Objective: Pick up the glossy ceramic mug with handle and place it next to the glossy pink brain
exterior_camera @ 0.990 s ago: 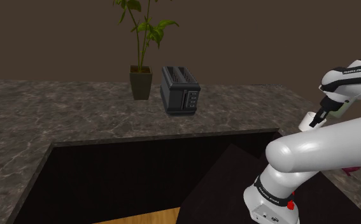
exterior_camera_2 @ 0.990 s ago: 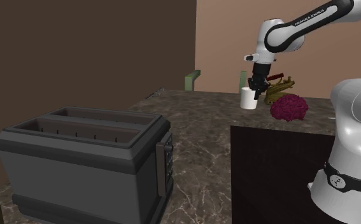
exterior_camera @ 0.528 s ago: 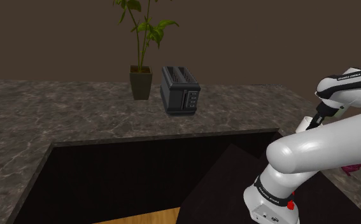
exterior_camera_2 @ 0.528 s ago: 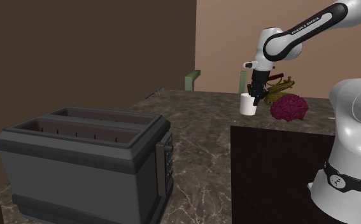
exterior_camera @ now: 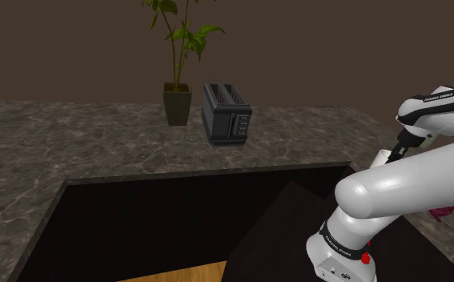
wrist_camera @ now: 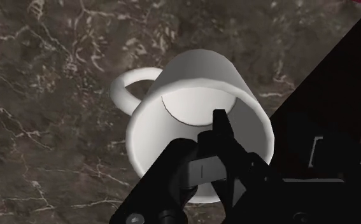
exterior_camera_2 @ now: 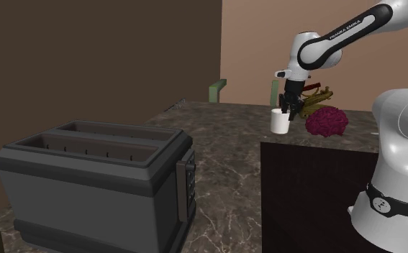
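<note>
Lowered mug (exterior_camera_2: 280,123) is rim-clasped beneath the claw (exterior_camera_2: 289,110).

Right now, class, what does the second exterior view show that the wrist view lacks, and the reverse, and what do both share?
Second exterior view: the dark grey two-slot toaster and the white arm. Wrist view: the looped handle and hollow inside of the glossy white mug. Shared: that mug, the black gripper clasping its rim, the dark marbled counter.

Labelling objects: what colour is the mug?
The mug is plain white; wrist view shows it best.
</note>
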